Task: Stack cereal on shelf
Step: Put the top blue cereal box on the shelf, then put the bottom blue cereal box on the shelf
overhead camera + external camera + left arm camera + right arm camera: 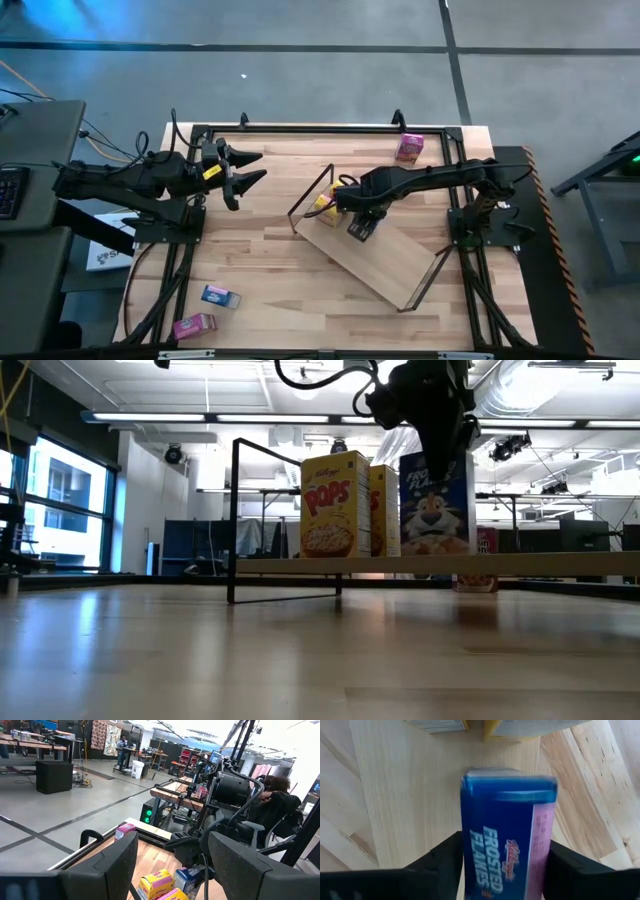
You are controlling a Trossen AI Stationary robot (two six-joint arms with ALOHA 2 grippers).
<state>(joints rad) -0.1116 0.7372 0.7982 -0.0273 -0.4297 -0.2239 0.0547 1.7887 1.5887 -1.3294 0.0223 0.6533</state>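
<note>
The shelf (392, 262) is a light-wood board with black wire end frames, lying slantwise on the table. Two yellow cereal boxes (335, 505) stand upright on its left end. My right gripper (362, 222) reaches down over the board and is opening around a blue cereal box (435, 515) beside them. A pink box (408, 147) rests near the far edge. A blue box (220, 296) and a pink box (193, 326) lie at the near left corner. My left gripper (243, 170) hovers open at the table's left, touching nothing. My right gripper has the blue box between its two fingers (440, 865), near the box's upper end (507, 870), one finger on each broad face. The fingers come from above, pointing down. The box stands upright, its lower end (435, 552) level with the shelf board's top.
The right half of the shelf board (410, 275) is bare. Black frame rails (300, 128) run along the table's far edge, and both arm bases stand at its sides. In the left wrist view a seated person (277, 805) shows beyond the table.
</note>
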